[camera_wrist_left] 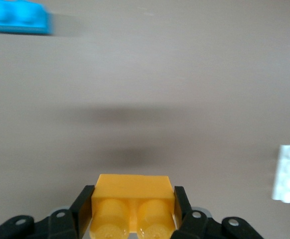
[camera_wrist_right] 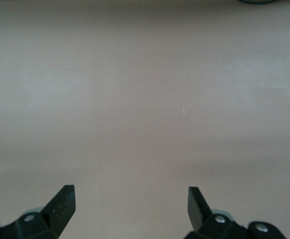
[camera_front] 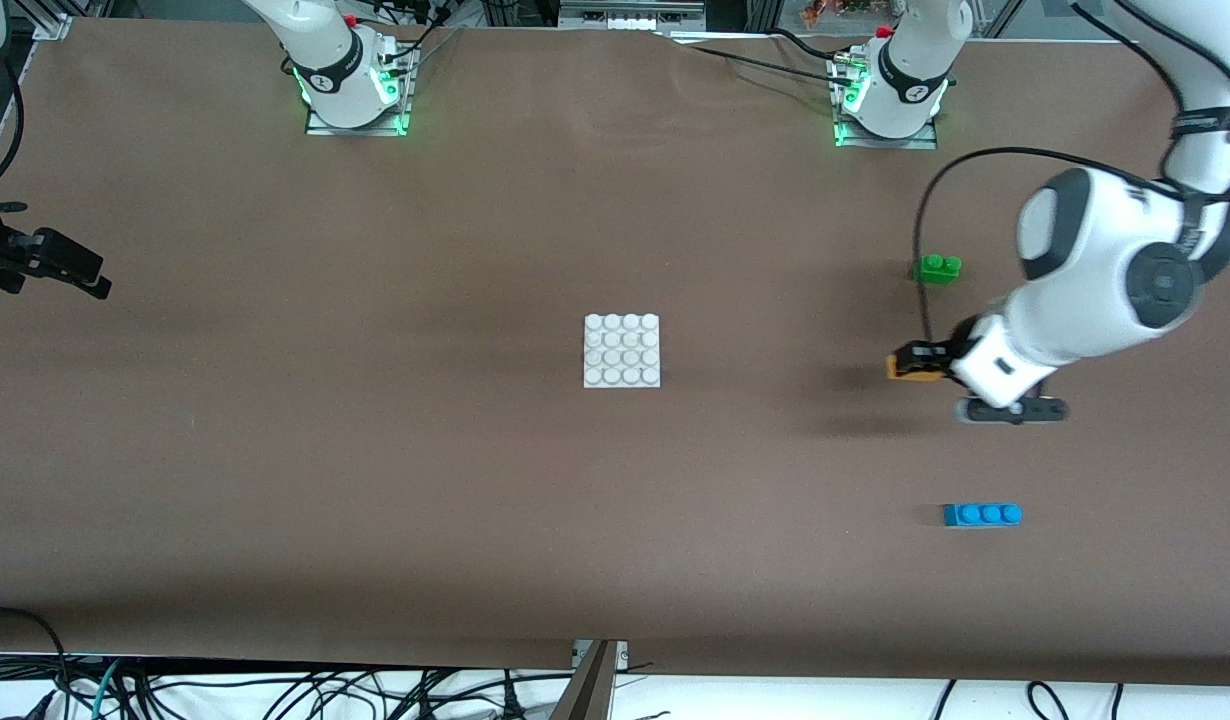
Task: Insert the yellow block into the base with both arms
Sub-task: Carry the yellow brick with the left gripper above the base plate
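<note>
The left gripper clamped the yellow block (studs toward its wrist camera) above the table, between the green brick and blue brick. The base lay mid-table. The right gripper waited, spread wide.

No text, label, brand, number or sign can be read on anything in these three views.
</note>
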Controlling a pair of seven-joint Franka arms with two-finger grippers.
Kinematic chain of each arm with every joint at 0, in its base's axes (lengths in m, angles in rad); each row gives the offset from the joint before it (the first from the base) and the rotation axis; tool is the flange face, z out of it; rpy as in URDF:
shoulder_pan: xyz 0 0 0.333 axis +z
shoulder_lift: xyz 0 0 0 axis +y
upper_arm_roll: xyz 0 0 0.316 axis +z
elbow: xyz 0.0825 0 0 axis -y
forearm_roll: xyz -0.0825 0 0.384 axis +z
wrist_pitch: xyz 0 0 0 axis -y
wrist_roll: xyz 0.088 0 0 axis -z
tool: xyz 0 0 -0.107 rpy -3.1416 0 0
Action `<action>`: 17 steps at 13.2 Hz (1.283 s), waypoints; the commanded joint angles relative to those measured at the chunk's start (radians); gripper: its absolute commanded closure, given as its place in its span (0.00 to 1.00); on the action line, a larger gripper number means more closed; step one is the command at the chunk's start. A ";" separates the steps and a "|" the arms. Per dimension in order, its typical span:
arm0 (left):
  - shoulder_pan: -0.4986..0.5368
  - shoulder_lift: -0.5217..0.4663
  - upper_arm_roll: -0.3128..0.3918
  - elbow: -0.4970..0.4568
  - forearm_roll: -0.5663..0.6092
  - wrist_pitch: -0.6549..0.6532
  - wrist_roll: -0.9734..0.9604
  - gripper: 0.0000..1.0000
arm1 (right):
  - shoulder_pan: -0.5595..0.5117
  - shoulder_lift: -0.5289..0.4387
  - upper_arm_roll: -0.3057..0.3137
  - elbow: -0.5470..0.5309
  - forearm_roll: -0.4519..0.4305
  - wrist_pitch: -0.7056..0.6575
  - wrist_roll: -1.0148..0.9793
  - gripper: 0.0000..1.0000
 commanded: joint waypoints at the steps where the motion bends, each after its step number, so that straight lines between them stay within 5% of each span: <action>1: -0.172 0.096 0.014 0.132 0.030 -0.024 -0.182 1.00 | 0.003 0.008 0.000 0.023 0.000 -0.014 -0.008 0.00; 6: -0.448 0.333 0.022 0.373 0.129 -0.024 -0.499 1.00 | 0.001 0.008 0.000 0.023 0.000 -0.014 -0.008 0.00; 12: -0.662 0.485 0.127 0.510 0.165 -0.011 -0.588 1.00 | 0.001 0.008 0.000 0.023 0.000 -0.014 -0.007 0.00; 17: -0.719 0.578 0.129 0.548 0.165 0.068 -0.634 1.00 | 0.001 0.008 -0.002 0.023 0.001 -0.014 -0.005 0.00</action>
